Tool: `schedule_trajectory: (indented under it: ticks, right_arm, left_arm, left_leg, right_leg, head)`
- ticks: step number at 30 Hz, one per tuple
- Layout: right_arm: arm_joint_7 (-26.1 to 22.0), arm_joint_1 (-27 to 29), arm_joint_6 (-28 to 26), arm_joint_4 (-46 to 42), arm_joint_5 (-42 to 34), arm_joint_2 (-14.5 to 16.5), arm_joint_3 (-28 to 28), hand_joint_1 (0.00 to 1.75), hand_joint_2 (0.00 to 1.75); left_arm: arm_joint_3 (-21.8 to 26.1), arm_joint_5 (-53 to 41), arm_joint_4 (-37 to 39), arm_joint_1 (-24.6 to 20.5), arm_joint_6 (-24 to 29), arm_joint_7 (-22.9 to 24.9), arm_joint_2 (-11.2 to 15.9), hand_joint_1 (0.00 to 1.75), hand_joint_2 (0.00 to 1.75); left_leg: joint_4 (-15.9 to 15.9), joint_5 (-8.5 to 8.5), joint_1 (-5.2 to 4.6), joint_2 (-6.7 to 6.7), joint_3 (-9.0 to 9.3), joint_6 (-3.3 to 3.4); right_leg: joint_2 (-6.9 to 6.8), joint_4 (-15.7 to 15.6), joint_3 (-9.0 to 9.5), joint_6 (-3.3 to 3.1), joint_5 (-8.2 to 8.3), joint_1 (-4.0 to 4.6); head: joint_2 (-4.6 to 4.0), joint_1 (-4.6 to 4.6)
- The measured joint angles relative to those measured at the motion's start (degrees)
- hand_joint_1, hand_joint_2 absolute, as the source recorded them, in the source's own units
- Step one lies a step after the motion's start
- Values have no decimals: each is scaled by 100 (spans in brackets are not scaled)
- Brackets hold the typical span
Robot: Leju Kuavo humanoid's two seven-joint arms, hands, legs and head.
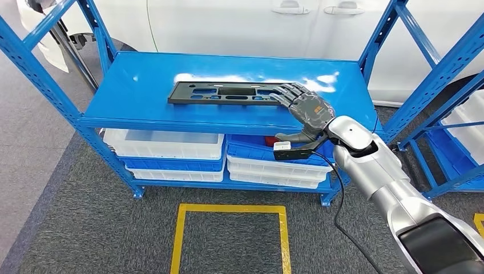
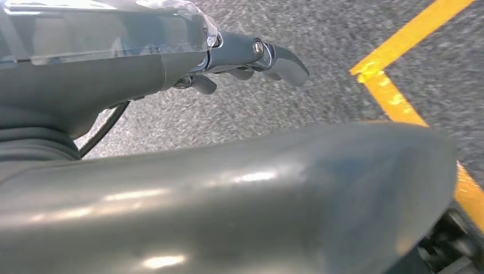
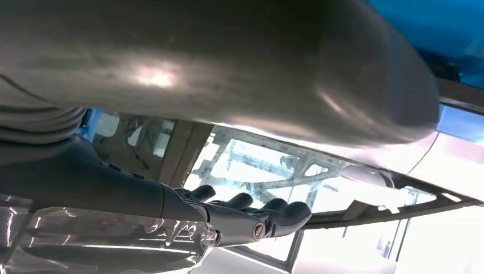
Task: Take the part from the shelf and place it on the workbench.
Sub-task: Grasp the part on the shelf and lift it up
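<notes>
While reaching over the shelf (image 1: 131, 85) front edge, right hand (image 1: 305, 105) holding fingers flat above the right end of the black part (image 1: 222, 93), not yet clasped, likely to slide or hook it forward; left hand (image 2: 251, 57) hanging over the floor, open, holding nothing

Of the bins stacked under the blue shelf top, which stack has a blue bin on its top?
The right stack, below the right robot hand: its top bin is blue. The left stack has a white bin on top.
</notes>
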Motion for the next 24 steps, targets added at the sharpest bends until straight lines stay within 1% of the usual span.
schedule_trajectory:
  ticks: [1, 2, 3, 4, 5, 7, 8, 9, 10, 12, 13, 14, 15, 17, 18, 19, 20, 21, 22, 23, 24]
  right_arm:
    - [-1, 1, 1, 0, -4, -11, 5, 0, 0]
    - [-2, 2, 7, 4, -14, -25, 13, 0, 0]
    - [-3, 1, 16, 9, -28, -41, 24, 0, 0]
    - [-4, 5, 22, 12, -48, -55, 38, 0, 0]
    - [-3, 7, 26, 13, -73, -67, 53, 0, 0]
    - [0, 0, 11, -3, -109, -80, 71, 0, 0]
    - [3, -7, -1, -11, -122, -81, 77, 0, 0]
    - [5, -12, -15, -17, -130, -82, 82, 0, 0]
    - [10, -7, -32, -21, -137, -83, 87, 0, 0]
    - [19, 21, -70, -22, -145, -84, 104, 0, 0]
    - [21, 44, -83, -22, -147, -84, 115, 0, 0]
    - [21, 67, -92, -23, -149, -86, 125, 0, 0]
    - [21, 86, -94, -26, -150, -89, 133, 0, 0]
    - [22, 107, -96, -40, -156, -95, 144, 0, 0]
    - [25, 110, -98, -46, -161, -99, 148, 0, 0]
    - [31, 116, -101, -51, -166, -106, 153, 0, 0]
    - [40, 130, -108, -51, -172, -115, 156, 0, 0]
    - [51, 144, -115, -52, -175, -125, 160, 0, 0]
    - [61, 162, -124, -59, -176, -134, 162, 0, 0]
    - [68, 175, -137, -70, -177, -141, 162, 0, 0]
    - [74, 180, -151, -81, -178, -149, 163, 0, 0]
  left_arm:
    - [0, -1, 0, 2, -3, -9, -3, 0, 0]
    - [0, -3, 1, 4, -7, -17, -7, 0, 0]
    - [0, -4, 1, 6, -11, -23, -11, 0, 0]
    - [0, -4, 1, 3, -14, -25, -11, 0, 0]
    - [0, -4, 1, -3, -15, -25, -11, 0, 0]
    - [0, -5, -2, -22, -15, -23, -4, 0, 0]
    - [0, -5, -3, -31, -14, -24, -3, 0, 0]
    - [0, -6, -4, -39, -14, -24, -3, 0, 0]
    - [0, -7, -4, -45, -14, -24, -3, 0, 0]
    - [0, -10, -4, -44, -17, -24, -4, 0, 0]
    - [0, -13, -4, -38, -20, -24, -4, 0, 0]
    - [0, -16, -4, -33, -24, -24, -4, 0, 0]
    - [0, -19, -4, -32, -26, -24, -4, 0, 0]
    - [0, -22, -4, -35, -29, -24, -3, 0, 0]
    - [0, -24, -4, -40, -30, -25, -2, 0, 0]
    - [0, -27, -5, -47, -31, -26, -1, 0, 0]
    - [0, -31, -5, -51, -31, -28, 2, 0, 0]
    - [0, -35, -6, -56, -31, -30, 4, 0, 0]
    - [0, -38, -7, -58, -32, -33, 2, 0, 0]
    - [0, -40, -7, -60, -32, -37, -1, 0, 0]
    - [0, -40, -7, -69, -33, -41, -5, 0, 0]
  left_leg:
    - [0, -71, 0, -2, 96, -13]
    - [13, -145, -7, -4, 181, -34]
    - [18, -216, -14, -8, 239, -66]
    - [18, -281, -19, -12, 271, -102]
    - [35, -321, -24, -11, 295, -139]
    - [90, -349, -21, -1, 319, -195]
    - [226, -355, -17, 4, 284, -216]
    - [454, -401, -12, 7, 173, -237]
    - [788, -506, -2, 8, -17, -260]
    - [1491, -810, 5, 9, -484, -303]
    - [1690, -894, 8, 9, -665, -314]
    - [1698, -845, 8, 9, -757, -313]
    - [1506, -650, 7, 9, -755, -300]
    - [766, -69, -4, 9, -568, -240]
    - [415, 106, -20, 10, -479, -205]
    - [203, 208, -36, 11, -420, -170]
    - [124, 210, -51, 10, -401, -142]
    - [81, 208, -59, 9, -396, -121]
    - [70, 243, -44, 11, -376, -94]
    - [39, 254, -28, 12, -357, -69]
    - [8, 265, -12, 16, -337, -45]
  right_leg:
    - [-8, -360, 44, -14, 304, -2]
    - [-16, -787, 91, -42, 706, 5]
    - [-23, -1110, 134, -76, 1026, 20]
    - [-22, -1308, 150, -115, 1251, 39]
    - [-18, -1396, 151, -156, 1335, 56]
    - [-3, -1401, 214, -239, 1278, 56]
    - [-1, -1421, 267, -280, 1244, 48]
    - [1, -1435, 324, -314, 1209, 42]
    - [1, -1449, 372, -341, 1172, 43]
    - [8, -1445, 439, -372, 1092, 57]
    - [17, -1439, 475, -376, 1051, 64]
    - [26, -1429, 518, -375, 1009, 71]
    - [35, -1417, 570, -372, 964, 76]
    - [43, -1402, 681, -355, 877, 87]
    - [45, -1399, 712, -339, 849, 93]
    - [46, -1397, 723, -315, 829, 98]
    - [46, -1397, 722, -285, 817, 98]
    - [47, -1398, 713, -253, 810, 97]
    - [46, -1394, 711, -219, 788, 94]
    - [42, -1353, 700, -187, 743, 90]
    - [38, -1214, 641, -158, 648, 86]
  head:
    - [0, 0]
    - [0, 0]
    - [0, 1]
    - [1, -1]
    - [1, -2]
    - [1, -3]
    - [0, -4]
    - [0, -5]
    - [0, -5]
    - [0, -6]
    - [0, -6]
    - [0, -7]
    - [0, -7]
    - [0, -6]
    - [0, -6]
    - [0, -6]
    - [0, -6]
    - [0, -6]
    - [0, -6]
    - [0, -6]
    - [0, -5]
